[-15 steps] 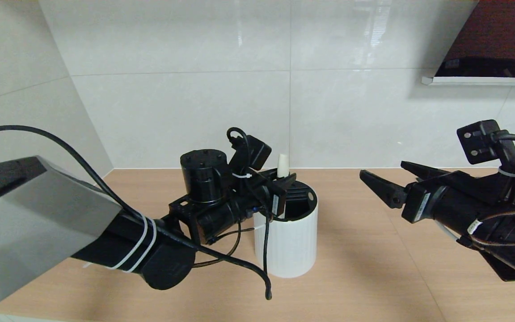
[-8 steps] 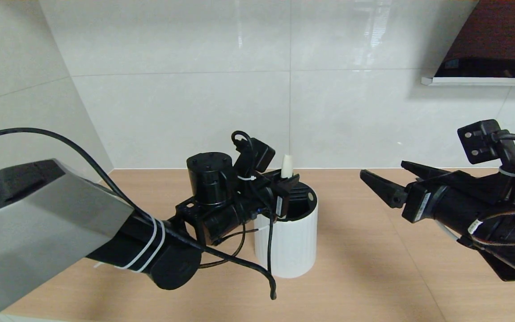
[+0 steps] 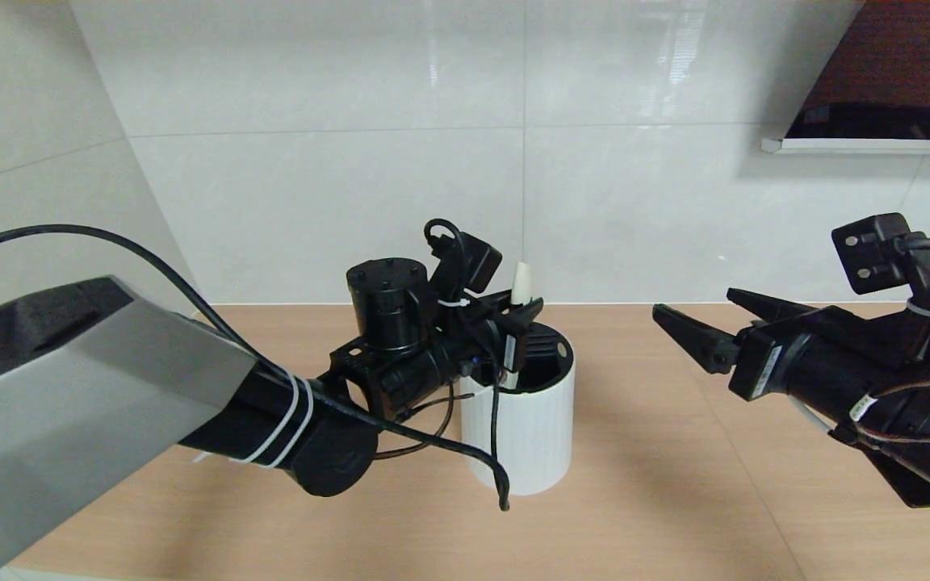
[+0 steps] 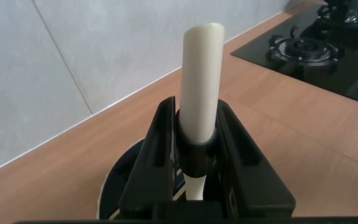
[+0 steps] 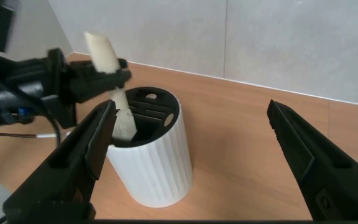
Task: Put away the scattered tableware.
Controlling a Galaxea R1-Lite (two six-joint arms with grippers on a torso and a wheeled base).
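Grips a cream utensil [image 3: 520,282] upright in the left jaws, lower end inside the white holder [image 3: 531,440], with right jaws apart nearby.

Bright even light, soft shadows, foreground seemingly blurred

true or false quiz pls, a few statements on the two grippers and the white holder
1. The left gripper is shut on a cream utensil handle. True.
2. The right gripper holds a spoon. False: it is open and holds nothing.
3. The white holder lies on its side. False: it stands upright on the wooden counter.
4. The cream utensil handle's lower part dips into the white holder's top opening. True.
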